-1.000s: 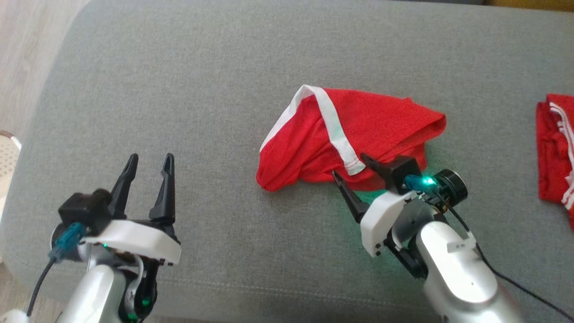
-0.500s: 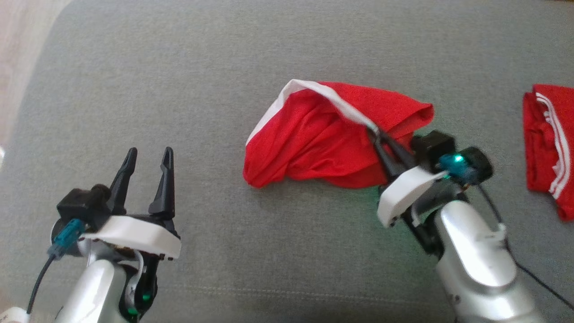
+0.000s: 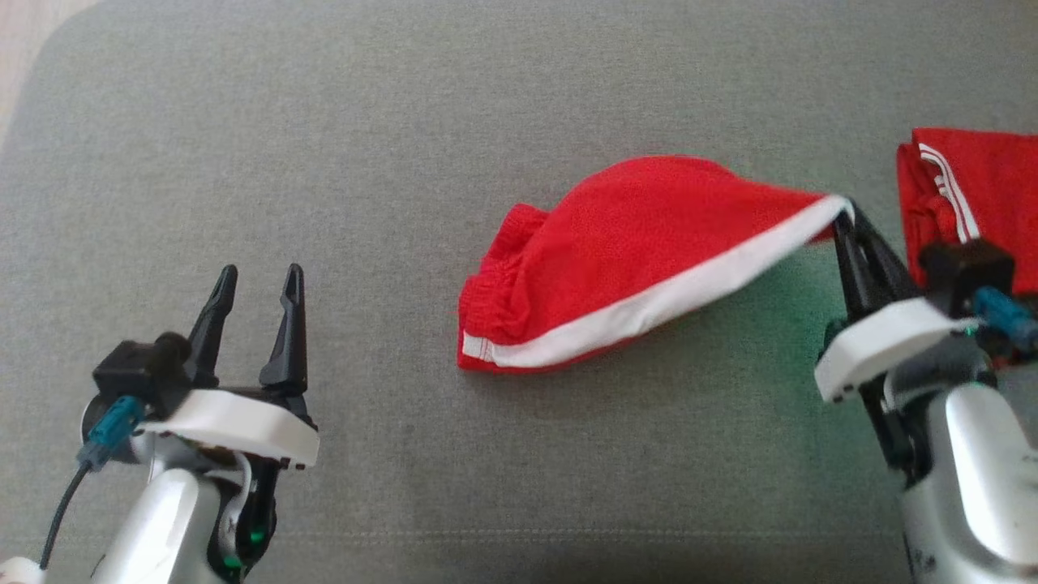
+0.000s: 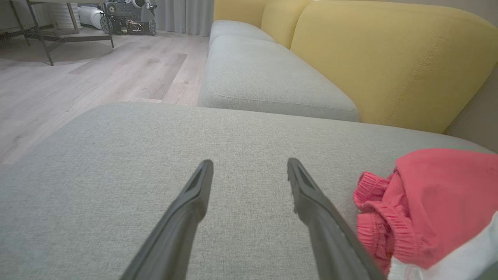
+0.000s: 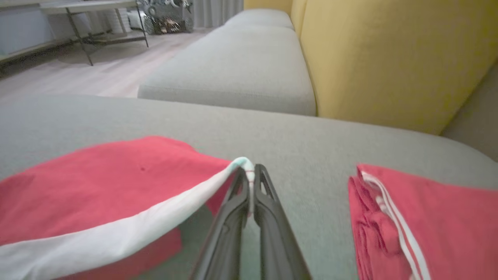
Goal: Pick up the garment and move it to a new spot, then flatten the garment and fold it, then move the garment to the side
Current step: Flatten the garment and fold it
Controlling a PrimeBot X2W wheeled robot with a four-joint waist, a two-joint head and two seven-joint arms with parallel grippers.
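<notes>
A red fabric garment with a broad white stripe (image 3: 616, 243) lies bunched mid-way across the grey fabric sofa seat (image 3: 324, 122). The right gripper (image 3: 843, 212) has its fingers closed tight on the striped corner, holding that edge off the seat. The left gripper (image 3: 261, 274) hovers well apart, fingers wide and empty. A folded red cloth with thin white stripes (image 3: 981, 178) lies near the right gripper.

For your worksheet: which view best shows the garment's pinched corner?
Right wrist view: the right end effector clamps the garment by its striped corner, up close. Head view shows it small; left wrist view, the waistband end.
</notes>
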